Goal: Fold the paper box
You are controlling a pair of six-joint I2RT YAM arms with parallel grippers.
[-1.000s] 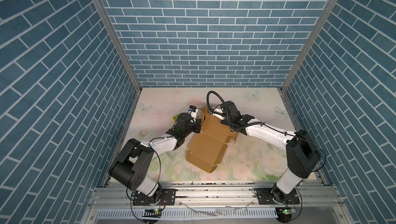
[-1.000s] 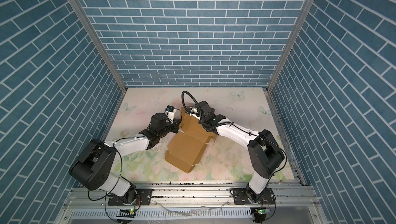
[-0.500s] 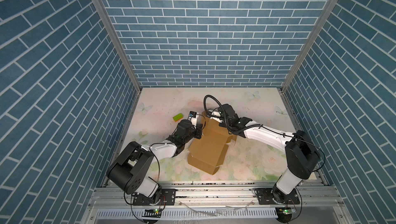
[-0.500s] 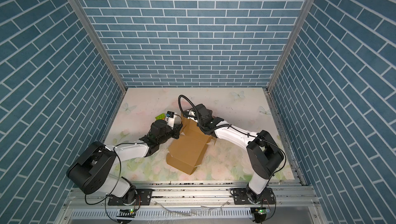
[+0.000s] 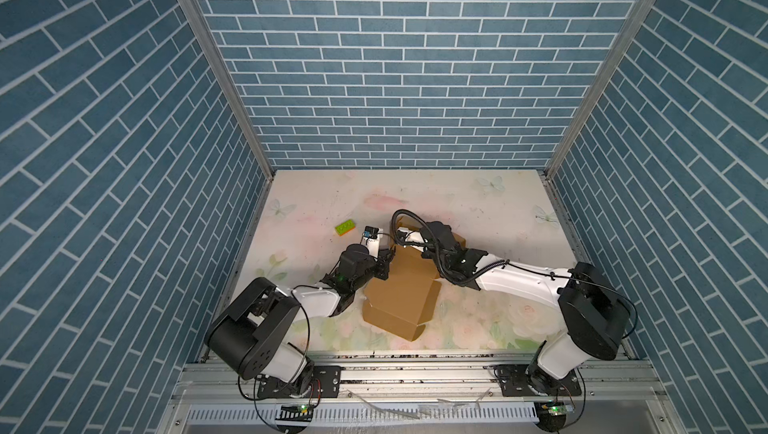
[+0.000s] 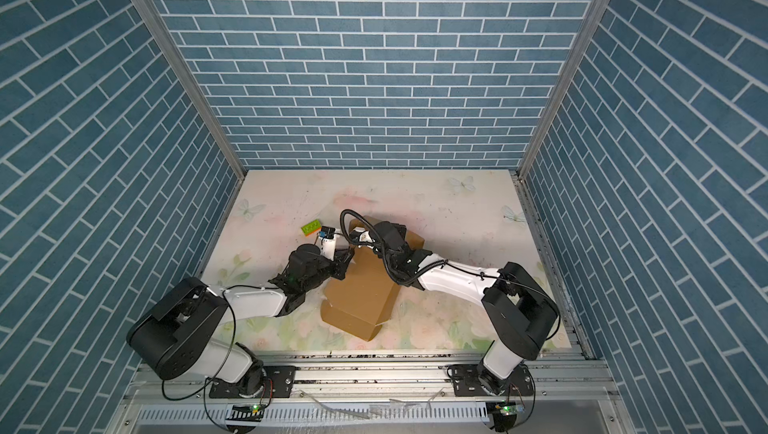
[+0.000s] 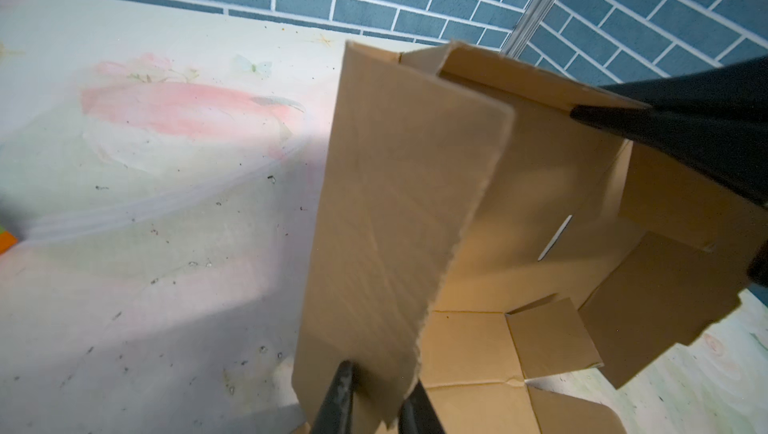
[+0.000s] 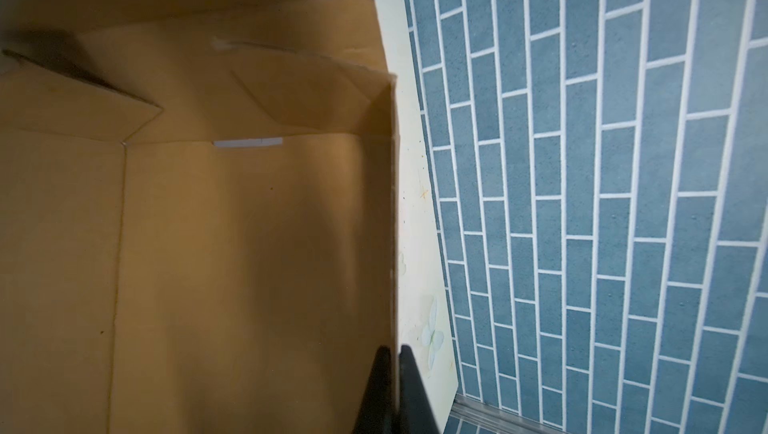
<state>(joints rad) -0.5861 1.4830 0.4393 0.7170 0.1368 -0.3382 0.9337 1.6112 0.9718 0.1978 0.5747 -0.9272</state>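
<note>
The paper box (image 5: 400,295) (image 6: 360,295) is brown, unprinted cardboard, half erected in the middle of the table. My left gripper (image 5: 387,261) (image 6: 343,261) is at its far left corner. In the left wrist view a long upright flap (image 7: 399,203) runs down between the two fingers (image 7: 341,398), which stand slightly apart, so the left gripper (image 7: 378,400) is open. My right gripper (image 8: 395,365) is shut on the top edge of an upright wall (image 8: 257,266) of the box. In both top views the right gripper (image 5: 409,241) (image 6: 359,237) is at the box's far end.
A small green toy brick (image 5: 345,227) (image 6: 311,228) lies on the floral table (image 5: 498,212) just beyond the left gripper. Blue brick walls (image 5: 395,79) close in the back and both sides. A metal rail (image 5: 415,374) runs along the front edge.
Both grippers and the box's far end have moved nearer the front edge. The left arm's retreat has uncovered the green brick.
</note>
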